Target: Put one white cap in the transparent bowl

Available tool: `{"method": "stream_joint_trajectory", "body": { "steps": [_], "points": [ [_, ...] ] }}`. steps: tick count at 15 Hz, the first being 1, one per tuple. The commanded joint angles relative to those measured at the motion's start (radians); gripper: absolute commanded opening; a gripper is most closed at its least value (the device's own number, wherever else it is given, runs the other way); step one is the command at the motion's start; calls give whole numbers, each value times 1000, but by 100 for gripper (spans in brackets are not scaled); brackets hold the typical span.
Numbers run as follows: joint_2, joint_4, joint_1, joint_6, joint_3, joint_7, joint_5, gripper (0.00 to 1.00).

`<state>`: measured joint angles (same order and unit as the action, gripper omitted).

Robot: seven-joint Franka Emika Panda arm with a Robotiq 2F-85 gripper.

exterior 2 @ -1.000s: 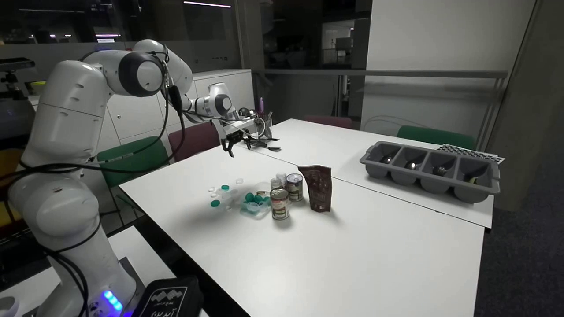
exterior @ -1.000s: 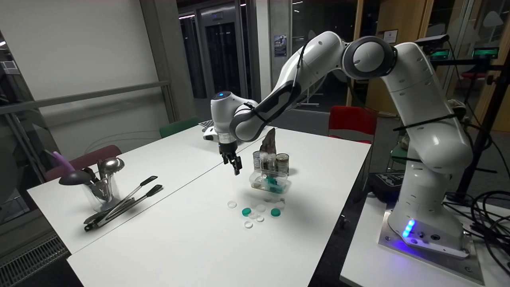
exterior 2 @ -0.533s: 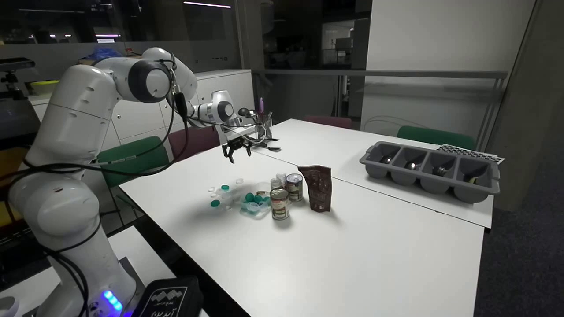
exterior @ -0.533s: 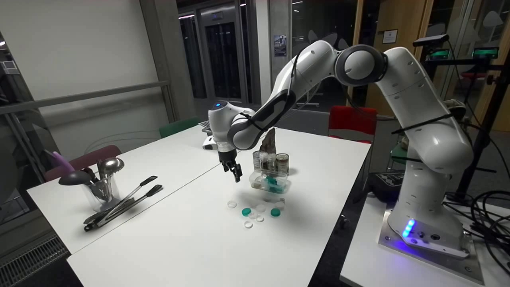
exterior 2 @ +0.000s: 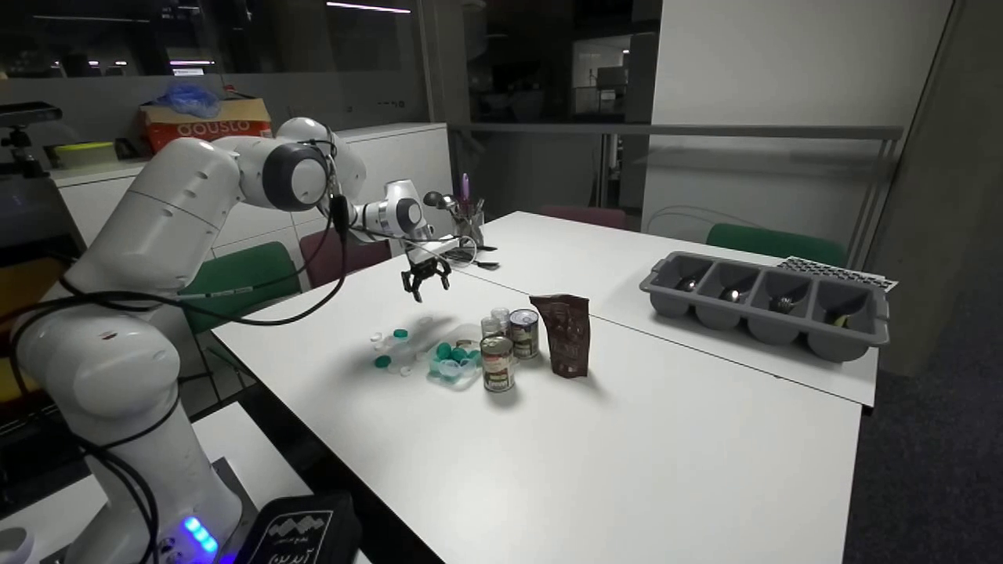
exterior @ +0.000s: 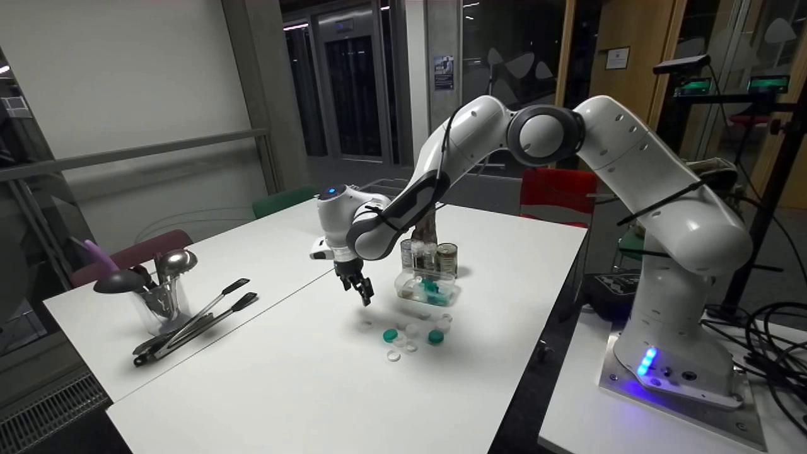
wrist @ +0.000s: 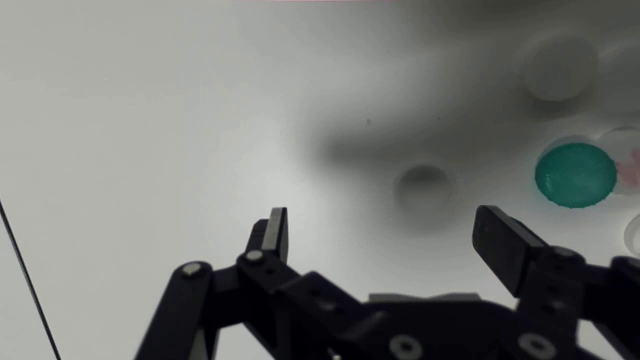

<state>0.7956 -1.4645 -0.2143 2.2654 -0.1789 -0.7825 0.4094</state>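
Note:
Several white caps lie on the white table. One white cap (wrist: 423, 190) lies just ahead of my fingertips in the wrist view, in shadow. It also shows faintly in both exterior views (exterior: 365, 326) (exterior 2: 425, 321). Another white cap (exterior: 393, 356) lies apart, closer to the first exterior camera. My gripper (wrist: 381, 220) is open, with nothing between its fingers, pointing down above the table; it shows in both exterior views (exterior: 356, 295) (exterior 2: 432, 291). The transparent bowl (exterior: 406, 284) stands beside the caps, holding green caps; it shows in both exterior views (exterior 2: 448, 379) but not in the wrist view.
Green caps (exterior: 390, 335) (exterior: 435, 337) lie among the white ones. Cans (exterior 2: 497, 364) and a dark upright pouch (exterior 2: 566, 337) stand behind the bowl. A grey tray (exterior 2: 764, 313), a utensil cup (exterior: 161, 306) and tongs (exterior: 195, 325) lie farther off.
My gripper has come down toward the table and moved slightly closer to the lone white cap, staying open. Its shadow now covers that cap. The caps and bowl have not moved.

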Motion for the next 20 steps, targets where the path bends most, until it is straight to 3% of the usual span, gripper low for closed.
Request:
{"method": "stream_joint_trajectory", "body": {
  "steps": [1,11,20],
  "points": [
    [82,116,-11,-36,10,-65,-3,100],
    [183,211,-10,-28,10,-118,-20,100],
    [181,177,-38,-7,22,-86,-2,100]
  ]
}}
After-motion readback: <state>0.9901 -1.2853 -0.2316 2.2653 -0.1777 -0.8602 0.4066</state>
